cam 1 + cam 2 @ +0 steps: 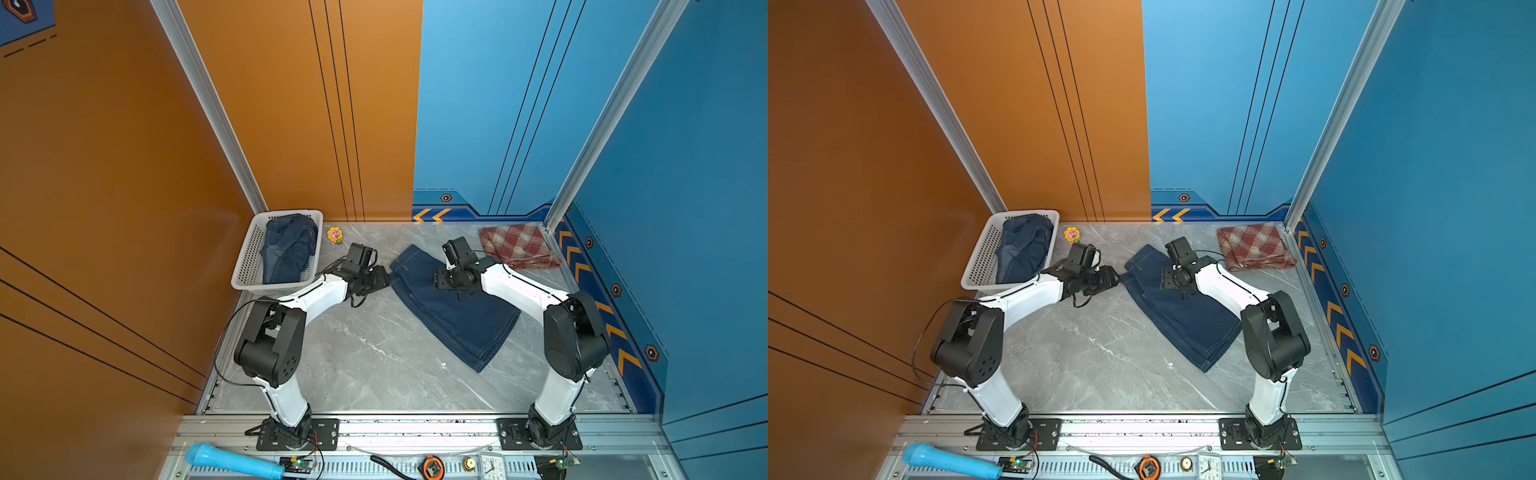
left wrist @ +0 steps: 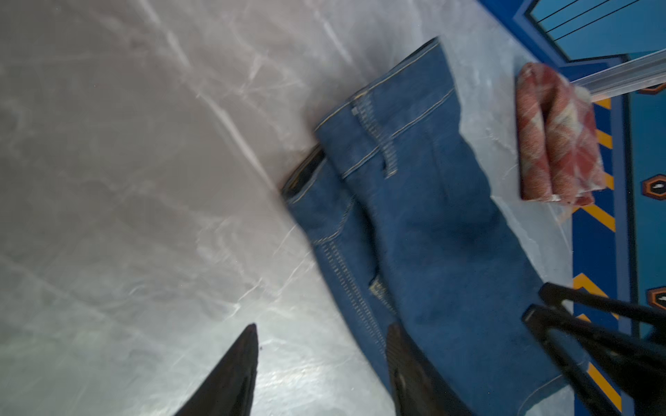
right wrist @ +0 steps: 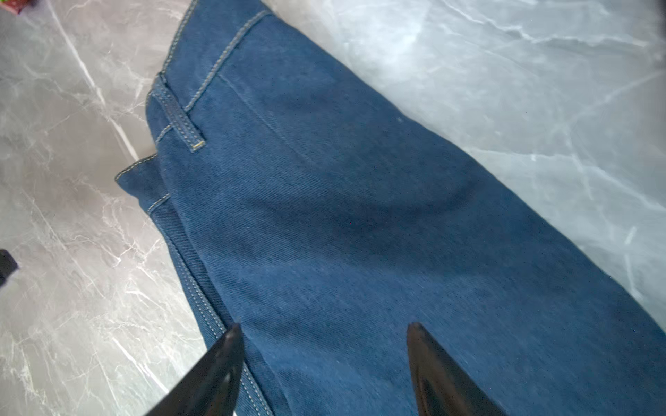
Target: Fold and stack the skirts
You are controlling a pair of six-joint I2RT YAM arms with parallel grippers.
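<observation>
On marble tabletop, denim skirt, orange wall, blue wall

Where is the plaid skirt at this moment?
In both top views the plaid skirt lies folded in the table's far right corner, by the blue wall, apart from the denim skirt spread mid-table.

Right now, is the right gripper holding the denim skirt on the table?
No, the right gripper stands open over the denim skirt, pinching nothing.
</observation>
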